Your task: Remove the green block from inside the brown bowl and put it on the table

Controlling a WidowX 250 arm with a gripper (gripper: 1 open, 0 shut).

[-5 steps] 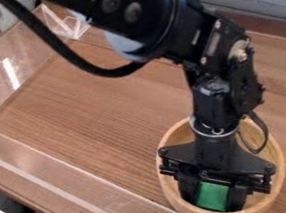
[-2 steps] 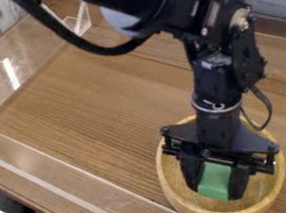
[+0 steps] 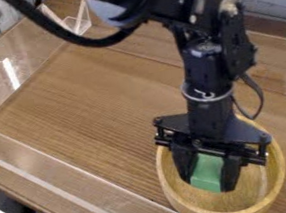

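The green block (image 3: 208, 173) hangs between the fingers of my gripper (image 3: 209, 169), which is shut on it and points straight down. Block and gripper sit over the middle of the brown bowl (image 3: 184, 199), a light tan wooden bowl at the lower right of the table (image 3: 91, 106). The block looks lifted clear of the bowl's floor, about level with the rim. The black arm rises from the gripper toward the top of the view and hides the back of the bowl.
Low clear plastic walls (image 3: 64, 191) edge the tabletop along the front left and the back. Bare wood-grain surface spreads to the left of the bowl and behind it.
The gripper has risen with the green block, lifting it from deep in the bowl to about rim height. It also shifted slightly up and left in the picture.
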